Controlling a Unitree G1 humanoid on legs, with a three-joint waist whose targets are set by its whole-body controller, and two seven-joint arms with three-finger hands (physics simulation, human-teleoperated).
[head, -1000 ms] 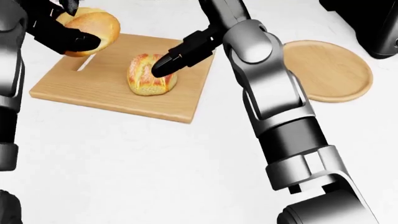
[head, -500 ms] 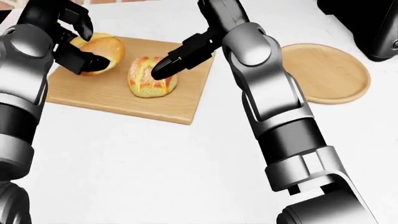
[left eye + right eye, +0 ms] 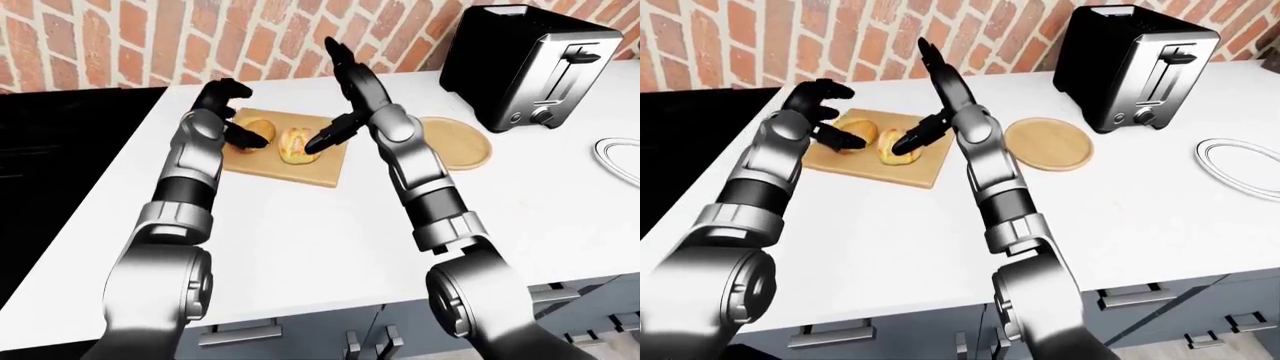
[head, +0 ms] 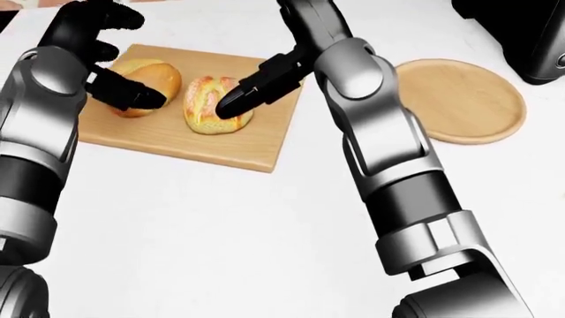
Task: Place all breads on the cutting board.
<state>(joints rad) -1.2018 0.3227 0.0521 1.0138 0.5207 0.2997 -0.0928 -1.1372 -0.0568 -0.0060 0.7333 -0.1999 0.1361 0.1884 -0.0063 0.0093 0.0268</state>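
Black fingers of the left hand [image 4: 124, 86] are spread open above and beside the plain round bun [image 4: 148, 75], one finger lying across its near side, so the hand reads as having released the bun, and the bun already looks to be resting on the wooden cutting board [image 4: 190, 142]. The right hand [image 4: 256, 83] is spread, its fingers apart and holding nothing; one fingertip sits on or just over the scored, glazed roll [image 4: 210, 106], which lies on the board just right of the bun, the two nearly touching. Both breads therefore appear to be on the board, and the remaining hazards come from pulling away. If the left hand lifts off with a finger hooked under the bun's edge, it could drag the bun toward the board's left edge or tip it onto the white tabletop [image 4: 220, 238]. The right fingertip, if it sweeps sideways, could roll the glazed roll into the bun and push both. Right of the board lies a round wooden plate [image 4: 472, 99], and beyond that a toaster [image 3: 530, 64]; neither is close enough to the board to interfere. I cannot tell whether the bun's underside is fully seated.
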